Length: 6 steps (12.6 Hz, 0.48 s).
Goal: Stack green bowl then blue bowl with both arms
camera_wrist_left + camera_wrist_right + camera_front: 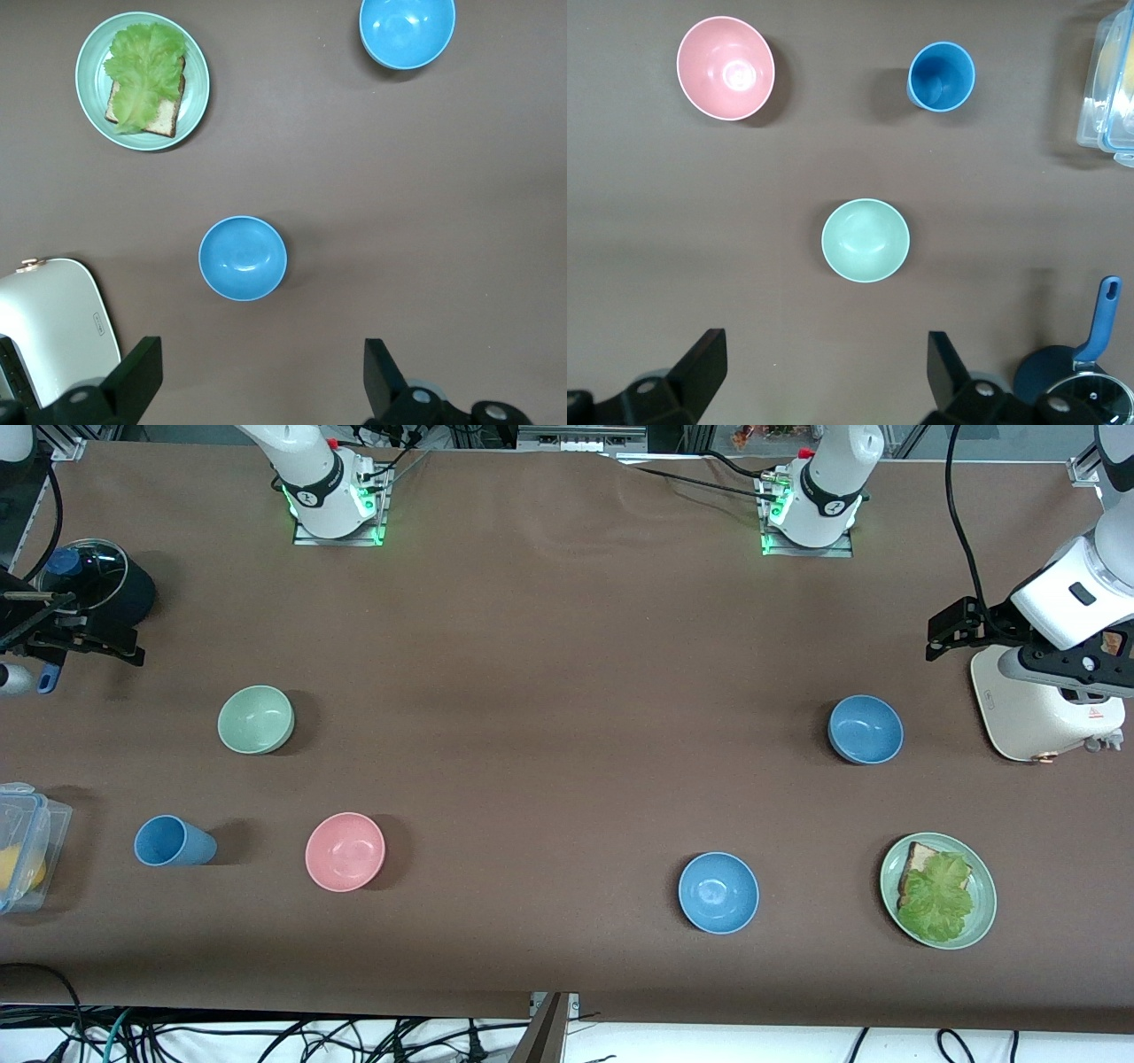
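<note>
Both arms wait high at the table's ends, nothing gripped. The right gripper point(819, 376) hangs with its fingers point(700, 359) spread wide, above the table just beside the green bowl point(866, 240), which sits upright on the brown table point(549, 691), with the pink bowl point(726, 67) and blue cup point(942, 76) close by. The left gripper point(261, 381) is spread too, above the table beside the blue bowl point(243, 258), near the white toaster point(53, 323). Past that bowl sit a second blue bowl point(407, 32) and the green plate point(142, 81).
</note>
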Motion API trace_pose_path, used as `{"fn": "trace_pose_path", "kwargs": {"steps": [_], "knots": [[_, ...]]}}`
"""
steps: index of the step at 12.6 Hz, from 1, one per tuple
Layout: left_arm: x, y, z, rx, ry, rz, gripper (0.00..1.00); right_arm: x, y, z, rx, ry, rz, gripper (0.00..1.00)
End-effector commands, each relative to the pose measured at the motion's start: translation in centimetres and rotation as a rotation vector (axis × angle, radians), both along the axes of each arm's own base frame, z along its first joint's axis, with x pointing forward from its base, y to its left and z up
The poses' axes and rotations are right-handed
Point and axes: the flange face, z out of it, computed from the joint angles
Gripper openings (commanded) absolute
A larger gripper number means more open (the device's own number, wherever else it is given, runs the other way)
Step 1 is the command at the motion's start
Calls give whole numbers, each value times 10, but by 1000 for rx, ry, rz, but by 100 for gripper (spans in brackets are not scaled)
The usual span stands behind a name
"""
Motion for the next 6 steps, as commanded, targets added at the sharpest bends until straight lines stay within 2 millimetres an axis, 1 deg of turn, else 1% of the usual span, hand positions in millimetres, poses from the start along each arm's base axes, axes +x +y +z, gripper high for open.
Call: {"fn": "trace_pose_path", "kwargs": {"steps": [1, 6], "knots": [[-5, -3, 7, 0, -2, 5, 100, -2, -3, 0, -11, -4, 12, 100], [-6, -3, 7, 1, 2, 6, 100, -2, -8, 1, -10, -5, 4, 100]]}}
